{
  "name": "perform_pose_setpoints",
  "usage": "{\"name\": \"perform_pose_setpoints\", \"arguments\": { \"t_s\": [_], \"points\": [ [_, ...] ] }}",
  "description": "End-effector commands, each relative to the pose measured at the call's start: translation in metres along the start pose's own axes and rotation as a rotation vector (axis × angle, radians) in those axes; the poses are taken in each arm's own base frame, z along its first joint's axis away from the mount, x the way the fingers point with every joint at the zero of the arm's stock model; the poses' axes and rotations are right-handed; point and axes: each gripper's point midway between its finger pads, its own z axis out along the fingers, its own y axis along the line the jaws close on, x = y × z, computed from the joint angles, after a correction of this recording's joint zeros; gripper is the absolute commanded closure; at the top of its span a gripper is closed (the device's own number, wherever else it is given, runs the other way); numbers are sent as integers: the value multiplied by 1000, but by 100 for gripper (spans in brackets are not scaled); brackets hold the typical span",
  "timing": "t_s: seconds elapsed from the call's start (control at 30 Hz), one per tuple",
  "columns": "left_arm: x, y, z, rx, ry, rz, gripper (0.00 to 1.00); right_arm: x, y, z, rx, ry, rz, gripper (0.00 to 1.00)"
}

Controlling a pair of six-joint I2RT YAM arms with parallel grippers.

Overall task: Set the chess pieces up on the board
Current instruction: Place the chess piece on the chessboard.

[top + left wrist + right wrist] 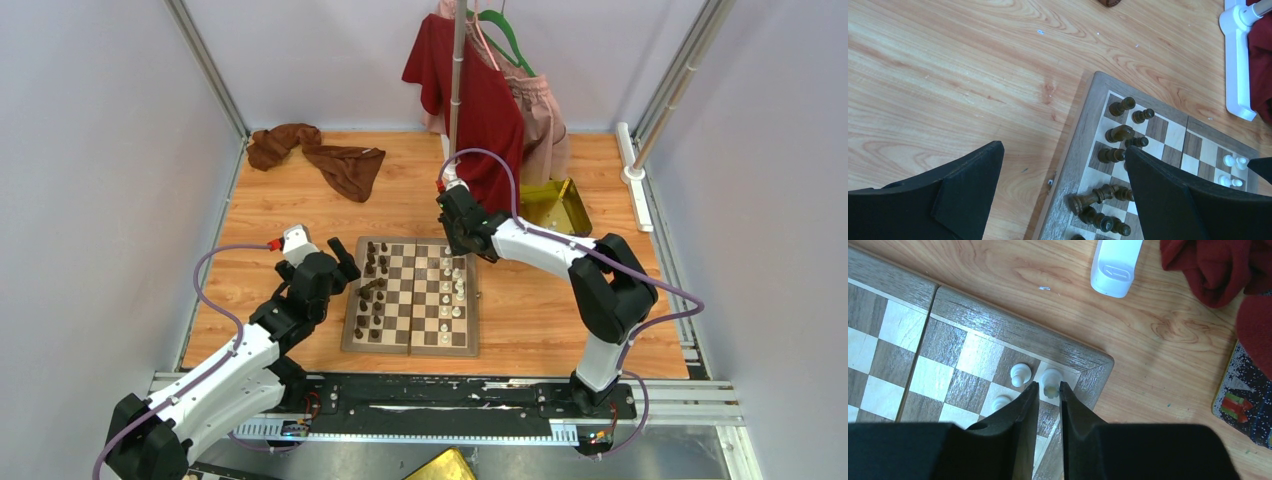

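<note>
The board [350, 325] lies in the middle of the table. Dark chess pieces [375, 290] crowd its left half and white ones [452, 290] its right. In the left wrist view one dark piece [1095, 196] lies on its side by the board's border [1083, 130], with others [1120, 134] upright. My left gripper [1063, 148] hangs open over the board's left edge [340, 262], holding nothing. My right gripper [1048, 386] is at the far right corner [462, 245]. Its jaws stand slightly apart around a white piece [1051, 380] standing on the corner square, with a gap on the left side.
A brown cloth [320, 155] lies at the far left. Red and pink garments [480, 100] hang on a pole whose white foot [1115, 260] sits just beyond the board's corner. A gold metal tray [555, 205] lies to the right of it.
</note>
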Motion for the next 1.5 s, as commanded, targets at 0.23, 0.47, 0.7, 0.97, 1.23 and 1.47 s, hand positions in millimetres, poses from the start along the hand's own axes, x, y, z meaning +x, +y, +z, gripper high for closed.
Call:
{"name": "perform_pose_setpoints", "arguments": {
  "t_s": [0.23,0.47,0.7,0.97,1.23,1.47],
  "points": [
    [-11,-1,1,-9,-41,-21,0,-16,1,-19,3,-50,-26,70],
    [-15,-3,-1,-3,-46,-26,0,-24,-5,-34,24,-88,-37,70],
    [-12,-1,-2,-7,-36,-22,0,-32,-10,-51,32,-124,-50,70],
    [-16,-7,-11,42,-15,18,0,-38,-13,-64,30,-160,-46,71],
    [-19,-22,-23,131,54,158,0,-36,-15,-69,31,-170,-42,71],
    [-18,-24,-30,150,97,190,0,-35,-25,-78,67,-188,-36,71]
  ]
}}
